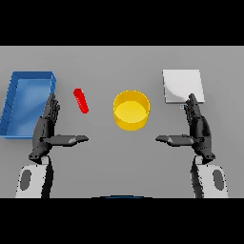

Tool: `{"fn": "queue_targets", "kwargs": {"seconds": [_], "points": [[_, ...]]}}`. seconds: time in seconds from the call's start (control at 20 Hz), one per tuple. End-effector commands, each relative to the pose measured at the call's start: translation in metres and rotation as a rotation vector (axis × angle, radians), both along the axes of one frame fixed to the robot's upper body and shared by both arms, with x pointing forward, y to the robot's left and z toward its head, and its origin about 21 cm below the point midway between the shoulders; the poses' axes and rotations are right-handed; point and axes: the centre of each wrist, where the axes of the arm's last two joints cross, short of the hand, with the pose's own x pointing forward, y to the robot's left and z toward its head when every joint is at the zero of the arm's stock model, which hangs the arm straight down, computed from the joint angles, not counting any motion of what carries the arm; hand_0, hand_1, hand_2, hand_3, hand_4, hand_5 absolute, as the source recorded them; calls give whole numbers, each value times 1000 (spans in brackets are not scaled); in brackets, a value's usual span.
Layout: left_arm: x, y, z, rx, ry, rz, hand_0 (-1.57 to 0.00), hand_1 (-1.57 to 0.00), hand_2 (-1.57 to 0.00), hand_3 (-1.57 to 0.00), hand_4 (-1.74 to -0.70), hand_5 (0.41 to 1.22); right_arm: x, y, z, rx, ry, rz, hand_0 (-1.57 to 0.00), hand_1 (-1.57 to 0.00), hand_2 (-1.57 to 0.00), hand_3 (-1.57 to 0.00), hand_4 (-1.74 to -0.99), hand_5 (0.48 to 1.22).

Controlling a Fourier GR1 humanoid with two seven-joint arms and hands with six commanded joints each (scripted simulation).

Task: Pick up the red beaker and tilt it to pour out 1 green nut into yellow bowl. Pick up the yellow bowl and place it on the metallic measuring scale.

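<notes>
Blue tray (14,102) far left on grey surface (105,157), red beaker (81,100) lying flat, long axis near-vertical, yellow bowl (131,110) centre, metallic scale (183,86) right, left hand (46,129) and right hand (198,129) fingers straight, apart, holding nothing

You have the red beaker (81,100) lying tilted on the bench, a slim red tube left of centre, its upper end leaning left. The yellow bowl (131,110) stands upright at centre, round and open, well apart from it. The metallic measuring scale (183,86), a pale square slab, lies flat to the bowl's upper right.
</notes>
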Motion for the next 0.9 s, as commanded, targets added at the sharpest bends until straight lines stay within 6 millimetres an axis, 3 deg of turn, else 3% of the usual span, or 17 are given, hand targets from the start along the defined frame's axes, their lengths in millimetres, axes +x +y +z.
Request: {"fn": "queue_targets", "kwargs": {"seconds": [0.0, 0.25, 0.35, 0.55, 0.85], "points": [[0, 1, 0, 0, 0, 2, 1, 1, 1, 1, -1093, 623, 0, 0, 0, 0, 0, -1, 1, 1, 1, 1, -1128, 660], [2, 3, 2, -2, -4, -2, 1, 1, 1, 1, -1093, 623, -2, -1, -1, 4, 1, 0, 1, 1, 1, 1, -1128, 660], [-18, 3, 4, 110, -56, -22, 1, 1, 1, 1, -1094, 620, -20, 6, 4, -207, -161, 45, 1, 1, 1, 1, -1128, 663], [-25, -3, 13, 179, -43, -32, 1, 1, 1, 1, -1098, 616, -25, 11, 6, -302, -147, 49, 1, 1, 1, 1, -1118, 663], [-9, -8, 4, 218, -16, -56, 1, 1, 1, 1, -1106, 623, -27, 10, 11, -307, -149, 41, 1, 1, 1, 1, -1130, 650]]}}
